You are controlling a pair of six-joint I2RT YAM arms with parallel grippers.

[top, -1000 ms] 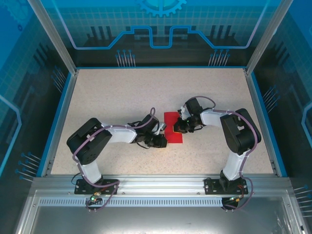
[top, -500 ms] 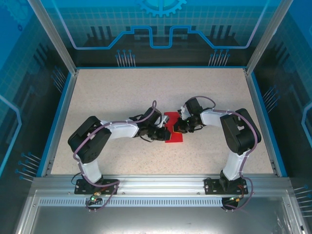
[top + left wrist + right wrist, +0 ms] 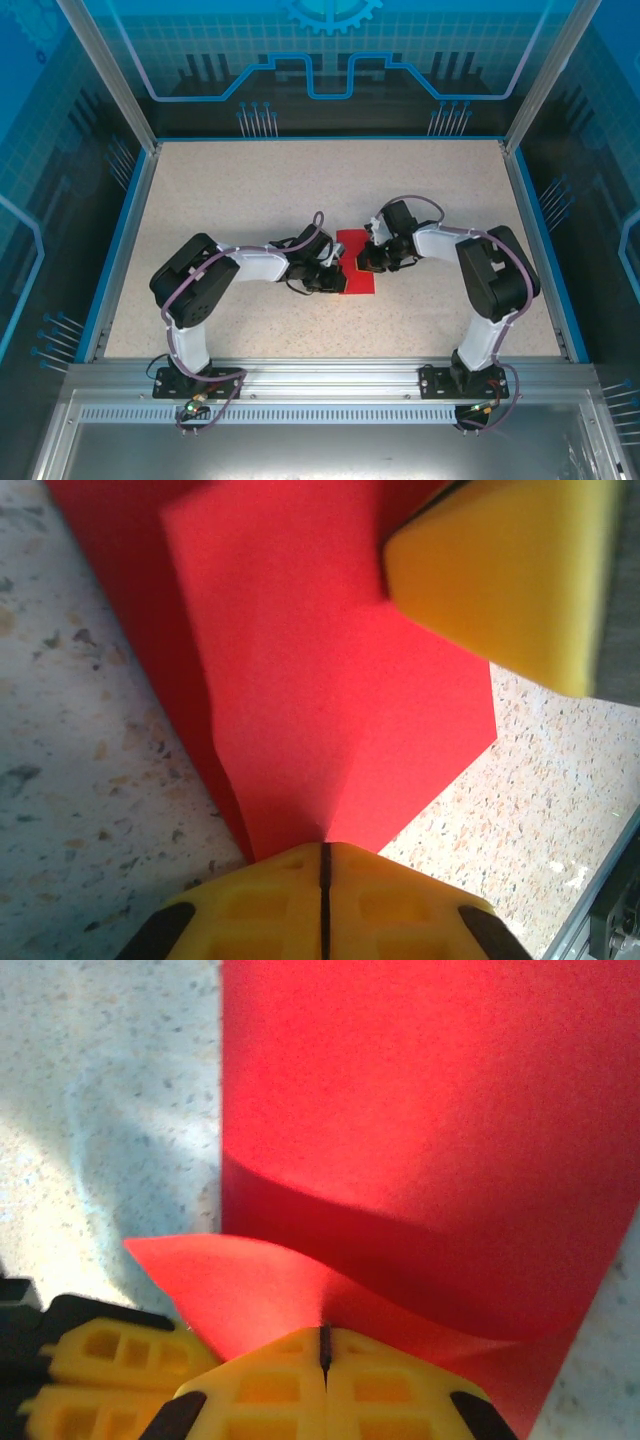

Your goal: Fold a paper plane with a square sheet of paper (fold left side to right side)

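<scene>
The speckled beige desk (image 3: 300, 190) carries both arms, which bend inward toward each other near its middle. The left arm (image 3: 250, 265) reaches in from the left and the right arm (image 3: 470, 260) from the right.

Between their tips lies the red sheet of paper (image 3: 358, 284), at the centre of the desk, partly covered from above by the two wrists. It is not flat. In the left wrist view the sheet of paper (image 3: 330, 680) shows one layer over another with an angled edge, and in the right wrist view its near edge (image 3: 300, 1290) curls up off the lower layer.

The left pincer (image 3: 338, 278) is almost closed, its yellow tips (image 3: 323, 865) coming together on a point of the red paper. The right pincer (image 3: 366, 262) is clamped, its tips (image 3: 324, 1360) pinching the raised curl of the sheet. The two pincers sit just beside each other.
</scene>
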